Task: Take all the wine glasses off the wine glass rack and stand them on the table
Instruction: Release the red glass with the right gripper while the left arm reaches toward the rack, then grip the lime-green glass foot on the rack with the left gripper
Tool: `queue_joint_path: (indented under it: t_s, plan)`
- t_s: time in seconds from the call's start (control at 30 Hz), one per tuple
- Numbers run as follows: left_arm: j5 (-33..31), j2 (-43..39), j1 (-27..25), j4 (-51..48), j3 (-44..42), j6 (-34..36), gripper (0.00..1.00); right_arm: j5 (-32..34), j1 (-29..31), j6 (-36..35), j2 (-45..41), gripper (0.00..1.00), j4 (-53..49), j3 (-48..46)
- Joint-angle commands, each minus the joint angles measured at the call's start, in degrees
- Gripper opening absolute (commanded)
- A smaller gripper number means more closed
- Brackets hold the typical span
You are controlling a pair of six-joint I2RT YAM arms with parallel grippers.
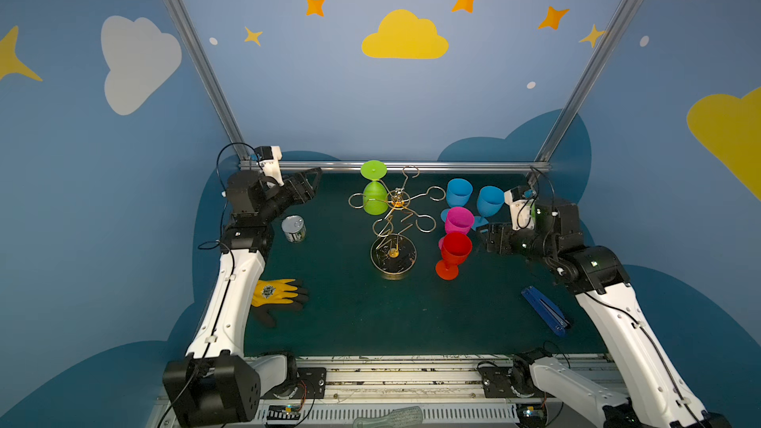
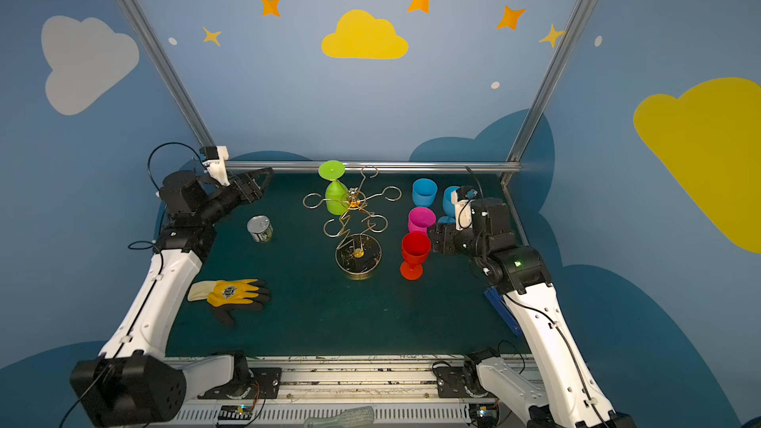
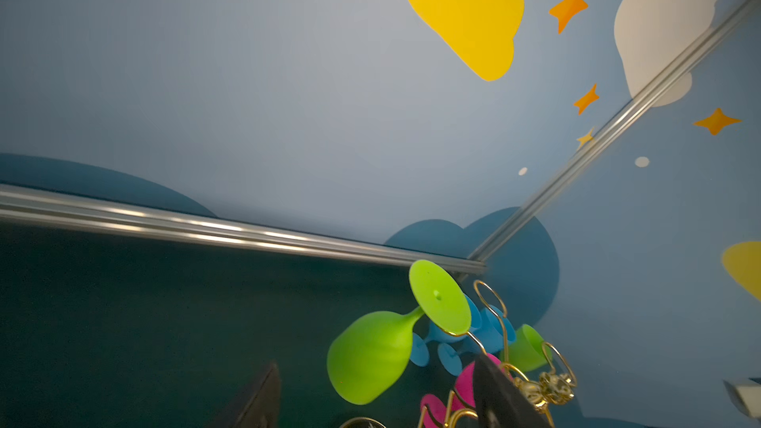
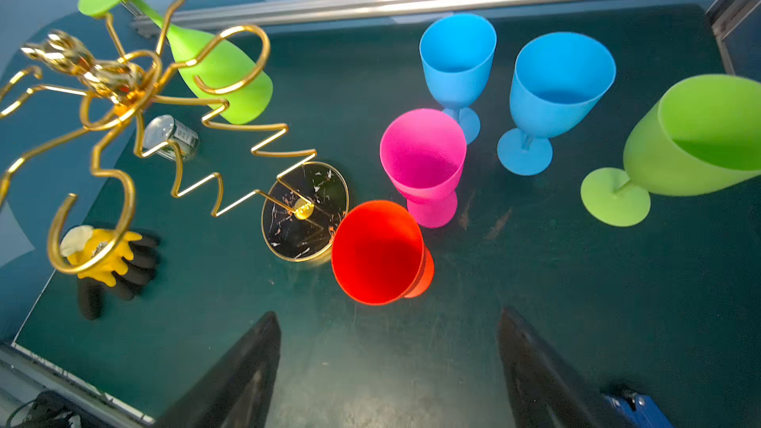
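The gold wire wine glass rack (image 1: 396, 200) stands mid-table on its round dark base (image 1: 393, 258). One green wine glass (image 1: 374, 198) hangs upside down from a far-left arm of the rack, foot uppermost. My left gripper (image 1: 316, 183) is open, raised to the left of that glass and apart from it; in the left wrist view the green bowl (image 3: 370, 360) lies ahead between the spread fingers (image 3: 259, 401). My right gripper (image 1: 481, 234) is open and empty, just right of the red glass (image 1: 455, 251); in the right wrist view the red glass (image 4: 379, 253) sits beyond the fingertips (image 4: 251, 360).
Two blue glasses (image 1: 459, 193), a pink one (image 1: 458, 220) and the red one stand upright right of the rack; another green glass (image 4: 696, 137) stands behind the right arm. A tin can (image 1: 294, 228), a yellow glove (image 1: 276, 292) and a flat blue tool (image 1: 543, 310) lie on the mat.
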Motion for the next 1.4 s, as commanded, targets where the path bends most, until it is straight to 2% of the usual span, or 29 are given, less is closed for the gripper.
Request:
queue_joint_path:
  t_s: [0.0, 0.17, 0.43, 0.67, 0.87, 1.0, 1.13, 1.23, 1.37]
  plan:
    - [9.01, 4.48, -0.82, -4.19, 3.57, -3.52, 0.70, -0.74, -0.30, -0.34, 0.49, 0.82, 2.08, 0.58]
    - [12.46, 11.60, -3.41, -4.50, 8.69, -5.52, 0.70, -1.97, -0.40, -0.30, 0.24, 0.82, 2.68, 0.10]
    - [11.28, 19.25, -8.47, -3.46, 14.24, -6.39, 0.70, -2.35, -0.44, -0.39, -1.41, 0.82, 2.56, -0.84]
    - [8.90, 22.18, -11.99, -2.77, 16.22, -6.09, 0.69, -2.17, -0.48, -0.74, -2.41, 0.82, 2.17, -1.48]
    - [8.08, 23.42, -12.46, -2.97, 16.84, -5.80, 0.61, -2.52, -0.57, -0.83, -2.76, 0.82, 2.17, -1.48]
    - [7.68, 23.60, -12.51, -4.45, 17.80, -4.67, 0.49, -2.70, -0.59, -0.68, -2.94, 0.82, 2.41, -1.48]
    - [7.96, 23.98, -12.47, -4.72, 18.42, -4.30, 0.41, -2.78, -0.60, -0.69, -2.94, 0.82, 2.43, -1.36]
    - [8.46, 24.63, -12.47, -5.84, 19.42, -4.13, 0.37, -2.87, -0.60, -0.64, -2.92, 0.82, 2.42, -1.13]
    - [9.07, 25.56, -12.51, -6.91, 20.33, -4.22, 0.37, -2.96, -0.60, -0.55, -2.94, 0.82, 2.42, -1.06]
